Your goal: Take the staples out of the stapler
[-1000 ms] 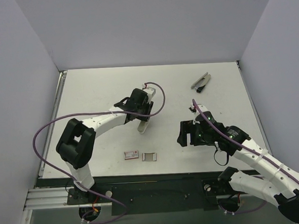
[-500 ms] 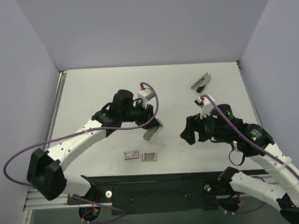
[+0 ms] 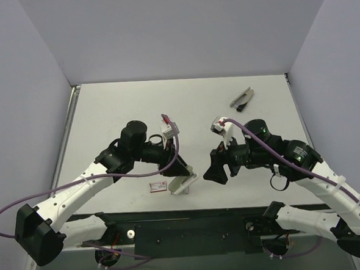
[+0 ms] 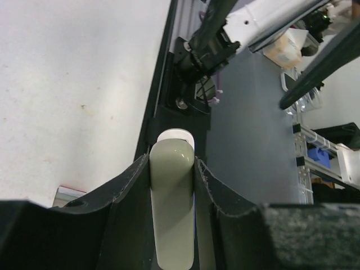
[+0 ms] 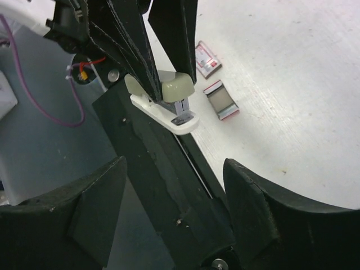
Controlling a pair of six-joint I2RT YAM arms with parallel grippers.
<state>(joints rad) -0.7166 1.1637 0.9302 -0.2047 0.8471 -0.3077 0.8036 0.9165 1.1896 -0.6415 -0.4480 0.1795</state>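
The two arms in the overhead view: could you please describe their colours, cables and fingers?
The left arm and right arm are alike: white tubular links joined by bulky black joints, a purple cable looping along each. Their fingers are wide, matte black, curved plates. A small green light glows on the right arm.

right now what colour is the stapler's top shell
The stapler shell is pale grey-green, clearest in the right wrist view.

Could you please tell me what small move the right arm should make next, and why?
Probably ease the right gripper forward toward the free end of the stapler. The left gripper clamps the stapler by its grey-green shell, and the right jaws stand open facing it with a gap between them, so nothing can be gripped yet.
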